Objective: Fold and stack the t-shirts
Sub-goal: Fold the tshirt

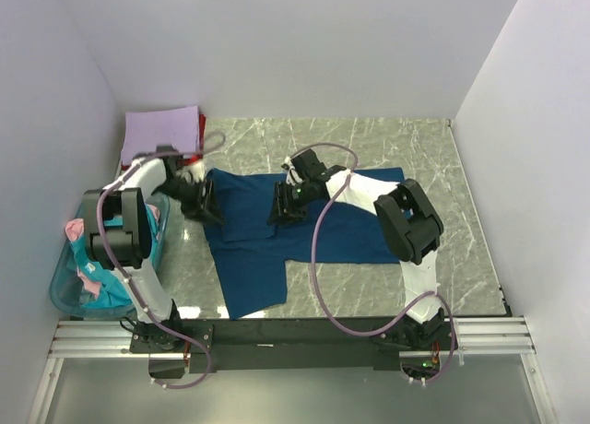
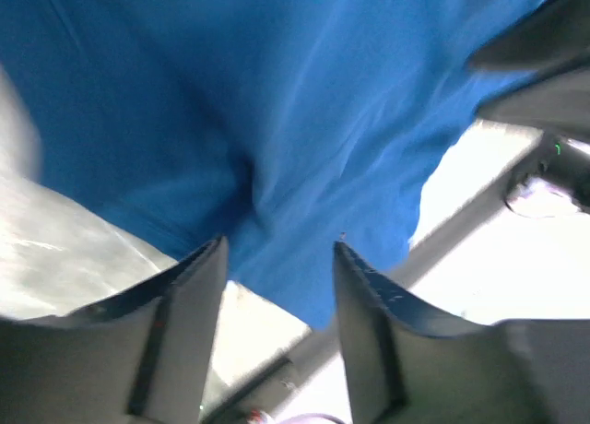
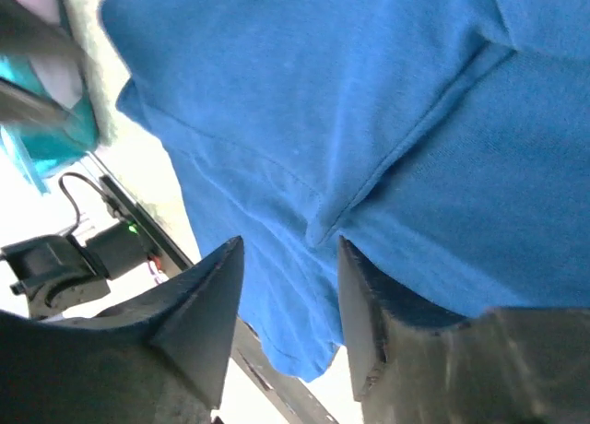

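Dark blue t-shirt (image 1: 318, 230) lies spread on the marble surface (image 1: 396, 143), its long axis running left to right. The left pincer (image 2: 278, 247) sits at its left edge, the right pincer (image 3: 289, 244) near its middle; both have jaws spread, pinching nothing, cloth directly beneath

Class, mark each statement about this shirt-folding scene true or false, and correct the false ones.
1. The dark blue t-shirt lies on the table. True.
2. The lavender t-shirt sits inside the basket. False: it lies folded at the table's back left corner, outside the basket.
3. The left gripper and right gripper are both over the dark blue t-shirt. True.
4. The right gripper is clamped on cloth. False: its fingers stand apart with nothing between them.
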`<state>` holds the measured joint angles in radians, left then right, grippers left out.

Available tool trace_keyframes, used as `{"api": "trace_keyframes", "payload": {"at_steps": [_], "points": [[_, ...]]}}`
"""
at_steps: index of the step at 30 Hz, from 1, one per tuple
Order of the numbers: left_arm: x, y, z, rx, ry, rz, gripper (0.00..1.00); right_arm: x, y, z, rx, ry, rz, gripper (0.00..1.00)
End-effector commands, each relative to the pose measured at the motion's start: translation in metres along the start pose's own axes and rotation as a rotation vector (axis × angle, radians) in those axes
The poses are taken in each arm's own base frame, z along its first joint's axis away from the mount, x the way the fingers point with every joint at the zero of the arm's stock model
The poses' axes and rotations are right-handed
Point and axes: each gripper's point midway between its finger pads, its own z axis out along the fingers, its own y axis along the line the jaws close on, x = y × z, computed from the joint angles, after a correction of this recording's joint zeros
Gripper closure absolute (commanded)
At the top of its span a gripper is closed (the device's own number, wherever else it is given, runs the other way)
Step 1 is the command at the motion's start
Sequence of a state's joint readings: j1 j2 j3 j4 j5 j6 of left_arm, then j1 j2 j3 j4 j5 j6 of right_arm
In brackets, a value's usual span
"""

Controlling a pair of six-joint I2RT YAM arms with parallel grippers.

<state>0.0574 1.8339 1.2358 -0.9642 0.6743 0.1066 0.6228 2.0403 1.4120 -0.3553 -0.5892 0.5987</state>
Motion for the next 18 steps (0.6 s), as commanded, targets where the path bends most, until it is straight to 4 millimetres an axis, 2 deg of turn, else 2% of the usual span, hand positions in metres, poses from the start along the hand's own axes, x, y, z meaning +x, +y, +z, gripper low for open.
{"api": "trace_keyframes", "payload": {"at_steps": [1,2,3,4,5,6,8,9,10,12,13,14,15,16,18], "points": [[-0.067,-0.029,-0.051,-0.051,-0.232,0.231,0.43,-0.022,0.028,-0.048,-0.025,-0.078,-0.177,0.45],[-0.086,-0.033,-0.059,-0.057,-0.269,0.264,0.42,-0.023,0.028,-0.056,-0.032,-0.083,-0.198,0.44],[-0.096,-0.033,-0.061,-0.064,-0.288,0.257,0.42,-0.033,0.022,-0.069,-0.026,-0.114,-0.210,0.38],[-0.111,-0.029,-0.059,-0.074,-0.316,0.260,0.42,-0.041,0.021,-0.083,-0.024,-0.147,-0.262,0.38],[-0.124,-0.031,-0.064,-0.076,-0.349,0.268,0.42,-0.047,0.016,-0.094,-0.015,-0.164,-0.275,0.33],[-0.132,-0.032,-0.062,-0.070,-0.365,0.252,0.43,-0.061,0.000,-0.109,0.019,-0.200,-0.274,0.32],[-0.154,-0.030,-0.060,-0.076,-0.414,0.266,0.44,-0.077,-0.017,-0.132,0.070,-0.234,-0.314,0.32],[-0.160,-0.030,-0.058,-0.083,-0.428,0.259,0.45,-0.091,-0.039,-0.149,0.123,-0.264,-0.292,0.32],[-0.164,-0.028,-0.050,-0.091,-0.420,0.257,0.46,-0.097,-0.056,-0.153,0.164,-0.263,-0.306,0.33],[-0.173,-0.029,-0.043,-0.095,-0.435,0.243,0.50,-0.109,-0.080,-0.173,0.249,-0.263,-0.299,0.38],[-0.175,-0.021,-0.035,-0.125,-0.425,0.229,0.52,-0.117,-0.108,-0.180,0.323,-0.263,-0.288,0.40],[-0.180,-0.018,-0.034,-0.131,-0.437,0.227,0.54,-0.123,-0.121,-0.190,0.371,-0.263,-0.296,0.42],[-0.180,-0.025,-0.024,-0.127,-0.426,0.239,0.56,-0.127,-0.134,-0.195,0.405,-0.260,-0.297,0.47],[-0.182,-0.020,-0.017,-0.154,-0.424,0.231,0.58,-0.131,-0.162,-0.200,0.471,-0.248,-0.285,0.51],[-0.191,-0.016,-0.012,-0.167,-0.444,0.220,0.63,-0.137,-0.181,-0.207,0.526,-0.233,-0.296,0.58]]}}
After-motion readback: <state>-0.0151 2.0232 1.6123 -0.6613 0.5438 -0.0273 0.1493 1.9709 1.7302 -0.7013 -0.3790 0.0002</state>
